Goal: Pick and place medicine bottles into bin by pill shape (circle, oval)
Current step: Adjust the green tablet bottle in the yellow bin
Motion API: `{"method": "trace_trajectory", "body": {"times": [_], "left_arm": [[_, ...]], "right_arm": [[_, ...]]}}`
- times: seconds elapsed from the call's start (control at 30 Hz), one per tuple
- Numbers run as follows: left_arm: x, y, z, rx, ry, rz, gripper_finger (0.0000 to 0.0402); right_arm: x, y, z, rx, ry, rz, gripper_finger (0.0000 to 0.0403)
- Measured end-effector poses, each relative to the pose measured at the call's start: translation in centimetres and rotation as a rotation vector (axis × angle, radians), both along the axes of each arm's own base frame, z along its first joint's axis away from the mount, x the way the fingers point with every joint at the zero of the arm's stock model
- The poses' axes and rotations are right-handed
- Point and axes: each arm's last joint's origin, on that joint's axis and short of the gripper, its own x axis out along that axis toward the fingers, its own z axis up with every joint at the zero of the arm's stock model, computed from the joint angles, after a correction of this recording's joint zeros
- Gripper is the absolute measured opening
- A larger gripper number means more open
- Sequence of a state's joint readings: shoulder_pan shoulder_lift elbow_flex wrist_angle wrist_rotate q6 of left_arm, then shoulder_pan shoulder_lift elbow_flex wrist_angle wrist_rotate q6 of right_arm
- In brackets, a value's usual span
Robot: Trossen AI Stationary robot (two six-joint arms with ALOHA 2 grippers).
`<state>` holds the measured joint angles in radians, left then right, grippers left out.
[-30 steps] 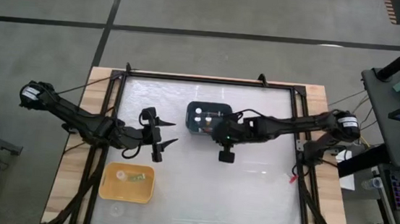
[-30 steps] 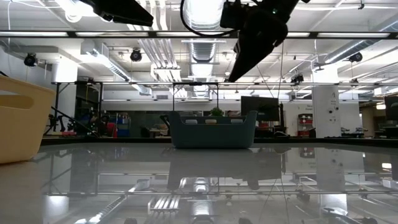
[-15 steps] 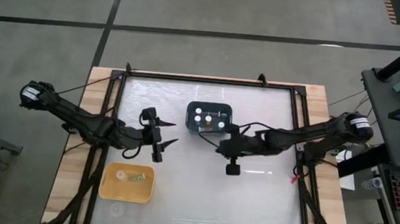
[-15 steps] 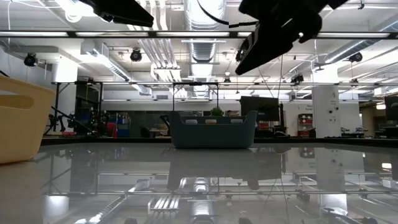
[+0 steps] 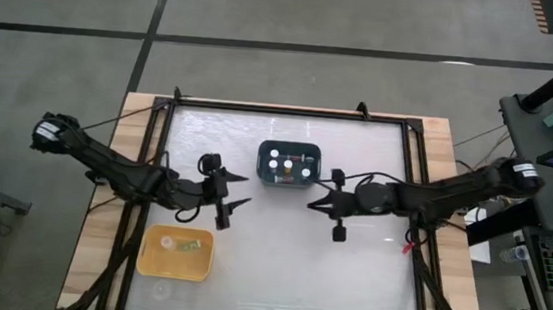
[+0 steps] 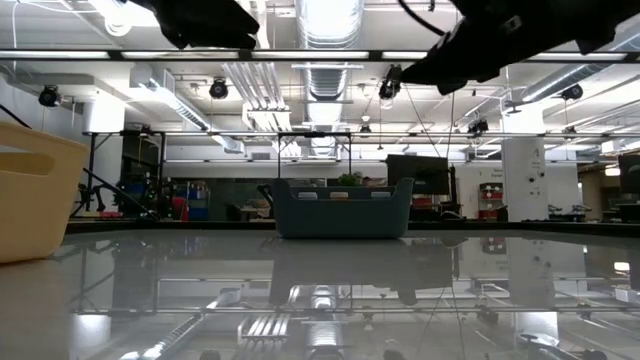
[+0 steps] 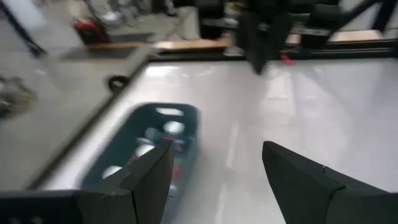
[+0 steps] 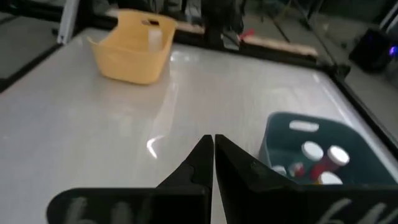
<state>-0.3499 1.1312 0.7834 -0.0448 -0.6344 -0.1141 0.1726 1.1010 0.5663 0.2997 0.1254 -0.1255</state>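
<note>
The left hand (image 5: 234,189) hung above the desk (image 5: 366,273) with its fingers (image 7: 149,177) spread wide apart and nothing between them, just left of the blue bin (image 5: 289,163) and up-table from the yellow bin (image 5: 177,253). The right hand (image 5: 316,194) hovered just right of the blue bin, its fingers (image 8: 199,163) pressed together with nothing held. The bottles (image 5: 285,162) sat inside the blue bin, near the middle of the desk toward its far edge; white caps and a reddish body showed among them in the right wrist view, where the blue bin (image 8: 314,149) lay close by. Two small bottles were in the yellow bin near the desk's front left corner, and the right wrist view showed a white bottle (image 8: 153,35) in that yellow bin (image 8: 132,46). In the low view, the blue bin (image 6: 343,209) stood at mid-desk, with both arms overhead.
</note>
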Motion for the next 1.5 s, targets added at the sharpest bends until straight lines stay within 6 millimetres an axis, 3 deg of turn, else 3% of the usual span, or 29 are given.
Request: {"method": "trace_trajectory", "body": {"times": [0.33,0.53,0.7,1.0,1.2,1.5], "left_arm": [[0.8,-2.8,0.6,-0.314,0.068,-0.127,0.0231],[1.3,-4.4,-0.3,-0.487,0.332,-0.059,0.0231],[1.4,-5.9,-0.6,-0.619,0.661,0.037,0.0222],[0.5,-8.7,0.0,-0.691,1.087,0.055,0.0164],[-0.8,-9.8,-1.0,-0.620,1.147,-0.013,0.0120],[-2.0,-9.9,-4.5,-0.542,1.196,0.004,0.0007]], "right_arm": [[-2.7,-0.4,0.2,-0.017,-0.117,0.040,0.0009],[-3.5,-0.5,0.9,-0.037,-0.150,0.046,0.0009],[-3.6,-0.6,1.0,-0.058,-0.156,0.052,0.0009],[-3.6,-0.6,0.7,-0.060,-0.147,0.052,0.0009],[-3.7,-0.6,0.5,-0.058,-0.141,0.052,0.0009],[-3.8,-0.6,0.0,-0.043,-0.125,0.047,0.0009]]}}
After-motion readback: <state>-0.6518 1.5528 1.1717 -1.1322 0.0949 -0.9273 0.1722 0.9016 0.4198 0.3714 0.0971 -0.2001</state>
